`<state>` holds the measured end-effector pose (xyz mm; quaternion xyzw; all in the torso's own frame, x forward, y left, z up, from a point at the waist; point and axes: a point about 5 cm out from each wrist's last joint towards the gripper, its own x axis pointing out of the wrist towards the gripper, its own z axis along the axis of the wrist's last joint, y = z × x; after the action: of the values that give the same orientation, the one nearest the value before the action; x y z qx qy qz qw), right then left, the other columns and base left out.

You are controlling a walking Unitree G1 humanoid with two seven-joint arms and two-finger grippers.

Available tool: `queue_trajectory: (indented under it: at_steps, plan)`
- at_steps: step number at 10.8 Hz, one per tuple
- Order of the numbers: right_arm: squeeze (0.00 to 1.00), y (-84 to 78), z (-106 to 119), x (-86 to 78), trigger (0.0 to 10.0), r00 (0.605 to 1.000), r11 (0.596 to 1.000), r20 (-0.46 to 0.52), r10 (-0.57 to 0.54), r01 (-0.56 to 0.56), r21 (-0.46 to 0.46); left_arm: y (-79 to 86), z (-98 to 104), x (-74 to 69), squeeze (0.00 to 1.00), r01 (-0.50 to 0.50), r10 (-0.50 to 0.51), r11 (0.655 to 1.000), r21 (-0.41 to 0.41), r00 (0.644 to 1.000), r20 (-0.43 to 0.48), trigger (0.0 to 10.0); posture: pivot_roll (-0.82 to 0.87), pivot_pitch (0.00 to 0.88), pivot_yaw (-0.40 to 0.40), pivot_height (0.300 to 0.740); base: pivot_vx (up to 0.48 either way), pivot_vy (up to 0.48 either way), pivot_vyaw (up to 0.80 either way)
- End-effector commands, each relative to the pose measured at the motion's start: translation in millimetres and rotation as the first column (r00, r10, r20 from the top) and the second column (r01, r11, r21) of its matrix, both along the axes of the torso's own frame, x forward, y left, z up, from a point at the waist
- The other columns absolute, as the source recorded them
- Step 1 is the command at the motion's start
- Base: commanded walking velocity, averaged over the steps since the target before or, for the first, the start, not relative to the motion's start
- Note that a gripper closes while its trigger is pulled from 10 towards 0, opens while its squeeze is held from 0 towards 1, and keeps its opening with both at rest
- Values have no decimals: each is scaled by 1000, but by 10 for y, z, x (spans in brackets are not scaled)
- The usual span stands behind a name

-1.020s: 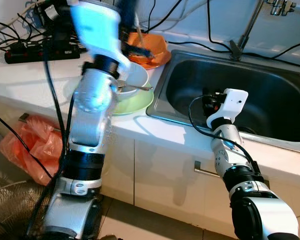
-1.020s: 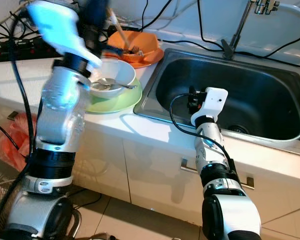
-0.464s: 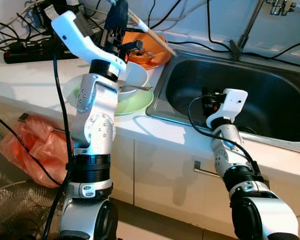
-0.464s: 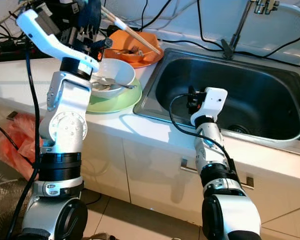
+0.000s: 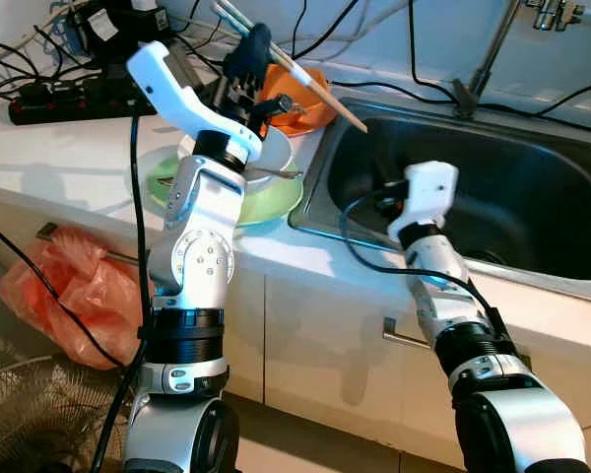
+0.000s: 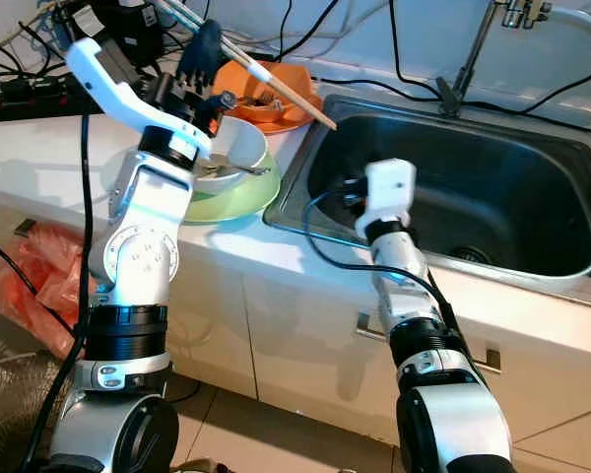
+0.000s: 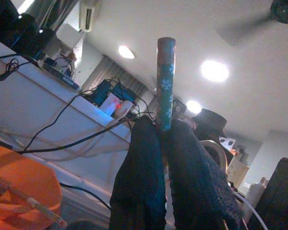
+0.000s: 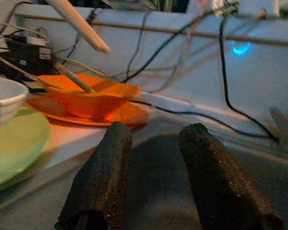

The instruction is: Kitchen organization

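Observation:
My left gripper (image 5: 248, 54) is raised above the dishes and shut on wooden chopsticks (image 5: 320, 94), whose tips slant out over the sink's (image 5: 492, 158) left edge. In the left wrist view the teal flowered end of a chopstick (image 7: 165, 81) stands up between the fingers (image 7: 144, 182). Below it a white bowl (image 5: 274, 148) with a spoon sits on a green plate (image 5: 271, 202). Behind these is an orange bowl on an orange plate (image 5: 305, 103). My right gripper (image 8: 156, 132) is open and holds nothing, raised above the sink and facing the counter's orange bowl (image 8: 91, 103).
A faucet (image 5: 483, 69) rises behind the sink. A black power strip (image 5: 69, 99) and many cables lie along the back of the counter. At the left an orange plastic bag (image 5: 49, 286) hangs from a cabinet handle, and on the floor is a fan grille (image 5: 25, 414).
My left arm has swung the chopsticks from over the orange bowl to the right, toward the sink. My right wrist has turned left, toward the counter.

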<state>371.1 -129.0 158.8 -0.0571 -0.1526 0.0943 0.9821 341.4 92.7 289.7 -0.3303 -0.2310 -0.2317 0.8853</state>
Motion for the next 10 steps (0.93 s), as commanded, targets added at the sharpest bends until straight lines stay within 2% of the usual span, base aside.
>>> queue_trajectory:
  at_steps: [1, 3, 10]
  plan:
    - [0, -9, 106, 5, 10000, 998, 998, 61, -2, 5, -56, -79, -43, -2, 0, 41, -41, 999, 6, 999, -18, 10000, 53, 32, -35, 740, 0, 0, 0]
    - [0, 25, 131, -4, 10000, 996, 995, 85, 7, 1, -100, -84, -56, 7, 0, 42, -42, 999, 11, 999, -25, 10000, 51, 33, -34, 740, 0, 0, 0]
    - [0, 123, 197, -17, 10000, 992, 993, 117, 34, -21, -112, -210, -152, 7, 0, 76, -71, 994, 84, 996, -61, 10000, 47, 35, -28, 740, 0, 0, 0]
